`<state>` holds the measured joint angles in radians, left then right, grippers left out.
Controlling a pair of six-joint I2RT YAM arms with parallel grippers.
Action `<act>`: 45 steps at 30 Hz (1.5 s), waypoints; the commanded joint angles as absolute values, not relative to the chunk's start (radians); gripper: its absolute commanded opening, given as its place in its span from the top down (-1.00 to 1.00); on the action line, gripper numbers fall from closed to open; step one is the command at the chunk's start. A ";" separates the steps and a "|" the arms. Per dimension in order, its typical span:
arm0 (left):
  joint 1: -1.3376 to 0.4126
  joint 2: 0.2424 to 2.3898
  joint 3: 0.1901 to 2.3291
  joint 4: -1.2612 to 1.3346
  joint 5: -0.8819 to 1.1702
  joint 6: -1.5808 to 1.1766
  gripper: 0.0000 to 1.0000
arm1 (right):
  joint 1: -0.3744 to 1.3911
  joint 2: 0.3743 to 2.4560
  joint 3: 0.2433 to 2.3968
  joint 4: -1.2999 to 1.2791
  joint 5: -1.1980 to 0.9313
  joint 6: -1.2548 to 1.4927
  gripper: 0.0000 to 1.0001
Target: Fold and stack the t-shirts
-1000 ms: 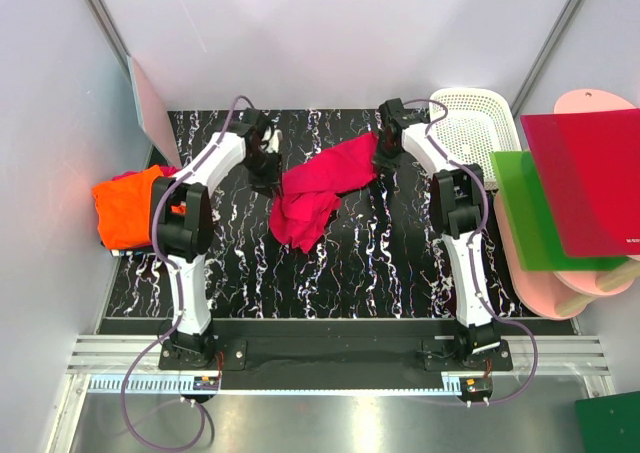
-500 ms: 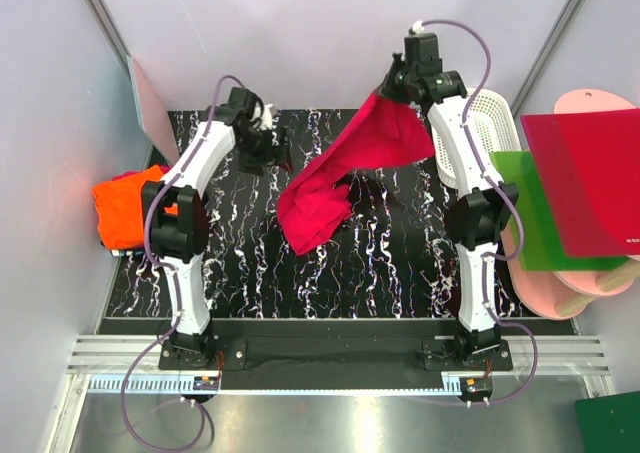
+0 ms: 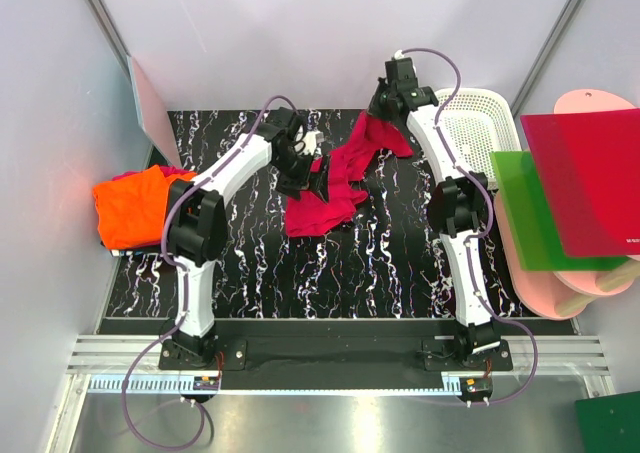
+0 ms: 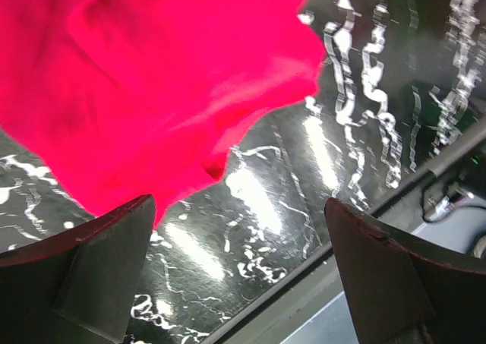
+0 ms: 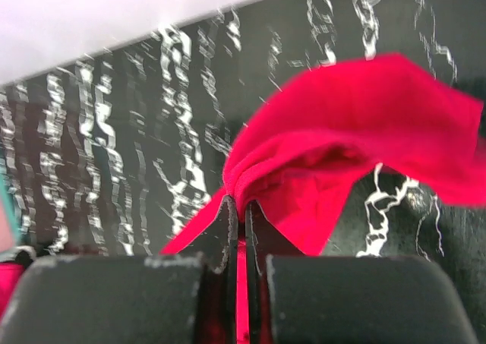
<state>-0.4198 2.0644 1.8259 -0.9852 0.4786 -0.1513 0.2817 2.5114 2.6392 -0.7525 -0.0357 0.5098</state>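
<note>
The crimson-pink t-shirt point(image 3: 325, 201) lies bunched mid-table, with one end lifted toward the back. My right gripper point(image 3: 378, 121) is shut on that raised end; in the right wrist view the cloth point(image 5: 357, 131) is pinched between the closed fingers of the right gripper point(image 5: 238, 207). My left gripper point(image 3: 312, 180) hovers at the bunch's left edge. In the left wrist view the left gripper point(image 4: 239, 260) is open with only the table between its fingers point(image 4: 99, 268), and the red shirt point(image 4: 152, 78) is just ahead. The orange t-shirt point(image 3: 135, 205) sits folded at the table's left edge.
A white basket point(image 3: 470, 133) stands at the back right. A green board point(image 3: 530, 213) and a red board point(image 3: 590, 178) lie on pink boards point(image 3: 560, 293) to the right. A pink panel point(image 3: 150, 108) leans at the left wall.
My left gripper opened and swung right to the red shirt's edge. My right gripper lifted the shirt's end high at the back, then came slightly lower and left, leaving the cloth more gathered.
</note>
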 commanded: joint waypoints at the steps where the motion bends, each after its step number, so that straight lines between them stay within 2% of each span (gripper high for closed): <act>1: -0.410 2.117 1.905 -0.957 0.368 -0.187 -0.98 | 0.287 2.464 2.623 -0.710 -0.029 0.506 1.00; 12: -0.410 2.336 2.121 -0.922 0.348 -0.235 -0.98 | 0.288 2.447 2.589 -0.707 -0.040 0.499 1.00; 14: -0.408 2.383 2.173 -0.910 0.370 -0.236 -0.89 | 0.287 2.441 2.569 -0.707 -0.041 0.499 1.00; 16: -0.408 2.402 2.194 -0.899 0.388 -0.239 -0.19 | 0.288 2.434 2.553 -0.709 -0.043 0.494 1.00; 17: -0.408 2.402 2.194 -0.894 0.394 -0.242 0.34 | 0.287 2.427 2.546 -0.707 -0.046 0.494 1.00; 18: -0.408 2.399 2.195 -0.894 0.393 -0.245 0.99 | 0.288 2.425 2.540 -0.709 -0.049 0.488 1.00; 22: -0.408 2.324 2.191 -0.891 0.409 -0.255 1.00 | 0.288 2.401 2.490 -0.707 -0.048 0.479 1.00; 26: -0.411 2.157 2.154 -0.888 0.431 -0.233 1.00 | 0.287 2.388 2.451 -0.707 -0.046 0.476 1.00; 27: -0.410 2.122 2.137 -0.888 0.407 -0.221 1.00 | 0.288 2.385 2.448 -0.707 -0.045 0.474 1.00; 31: -0.333 1.970 2.077 -0.990 0.090 -0.173 1.00 | 0.287 2.370 2.422 -0.707 -0.023 0.477 1.00; 37: -0.073 1.948 2.104 -1.084 -0.027 -0.204 1.00 | 0.284 2.327 2.424 -0.707 0.027 0.477 1.00; 45: -0.006 1.973 2.138 -1.111 -0.032 -0.178 1.00 | 0.273 2.238 2.445 -0.709 0.126 0.402 1.00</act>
<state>0.0345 1.9717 2.1033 -1.0767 0.0090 -0.2020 0.2817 2.3741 2.4096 -0.7303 0.0219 0.4614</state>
